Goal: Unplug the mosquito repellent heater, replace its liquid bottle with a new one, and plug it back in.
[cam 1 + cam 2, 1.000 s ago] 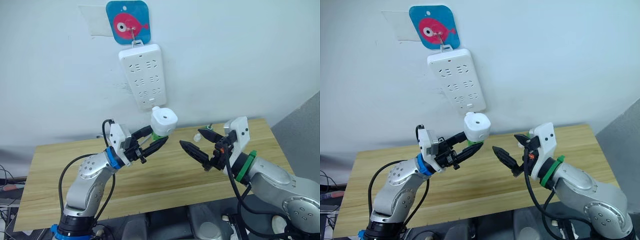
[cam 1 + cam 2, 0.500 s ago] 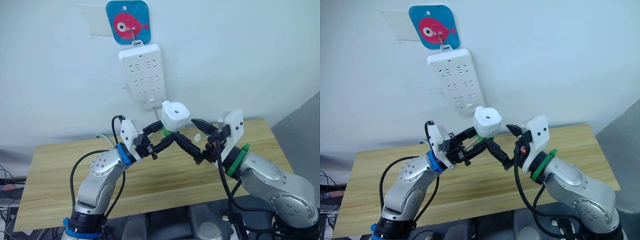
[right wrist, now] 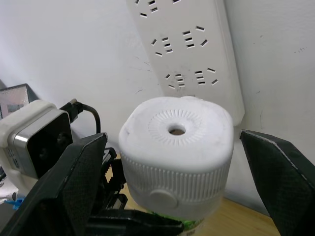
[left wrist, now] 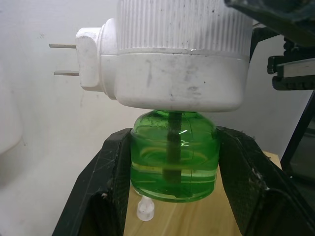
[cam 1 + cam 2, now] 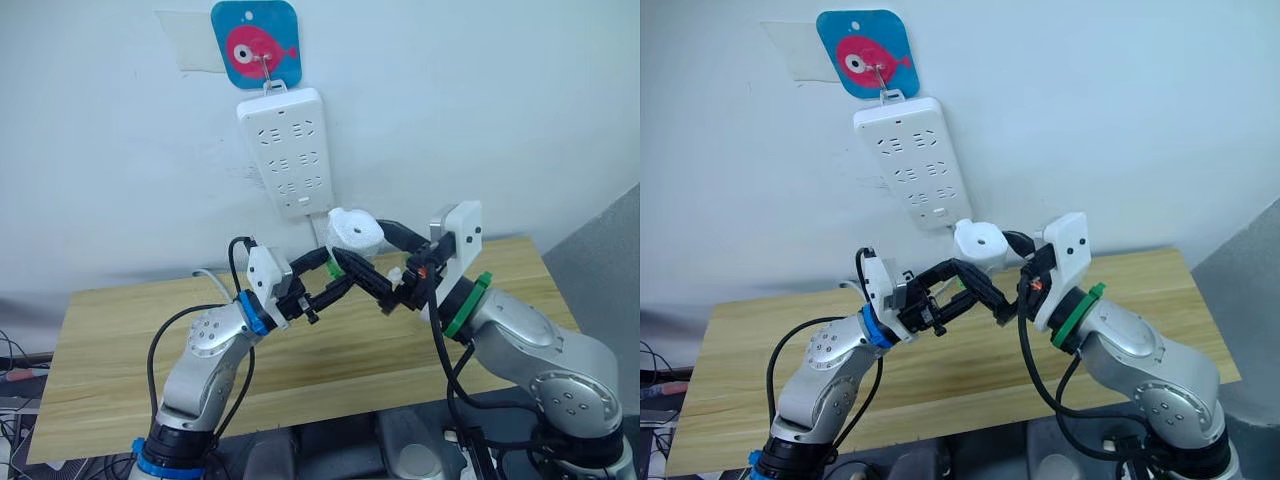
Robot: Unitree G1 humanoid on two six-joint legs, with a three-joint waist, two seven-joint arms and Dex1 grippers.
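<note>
- Now we hold the heater (image 5: 354,229) in the air just below the power strip (image 5: 287,150), unplugged, its two prongs (image 4: 64,59) bare and pointing toward the wall.
- Our left gripper (image 4: 172,162) is clamped on the green bottle (image 4: 173,155) that hangs under the heater, one pad on each side of it.
- Our right gripper (image 3: 177,147) is spread wide around the heater's white body, a finger on either side and neither one touching it yet, as far as we can see.
- If the right fingers close off-centre on the domed, smooth top, we judge they could slide off and knock the heater askew in the left grip.
- If we twist before the right grip is firm, the bottle may turn with the heater instead of unscrewing, or slip between the left pads, since its clear plastic looks slick.
- A tilt could also let liquid creep up the dark wick (image 4: 171,147) and spill.
- Ribbing (image 3: 172,169) runs round the heater below its vent hole (image 3: 176,131); we think that band offers the better hold.
- A small clear cap (image 5: 396,273) lies on the wooden table (image 5: 120,340) under the strip, near the right gripper.
</note>
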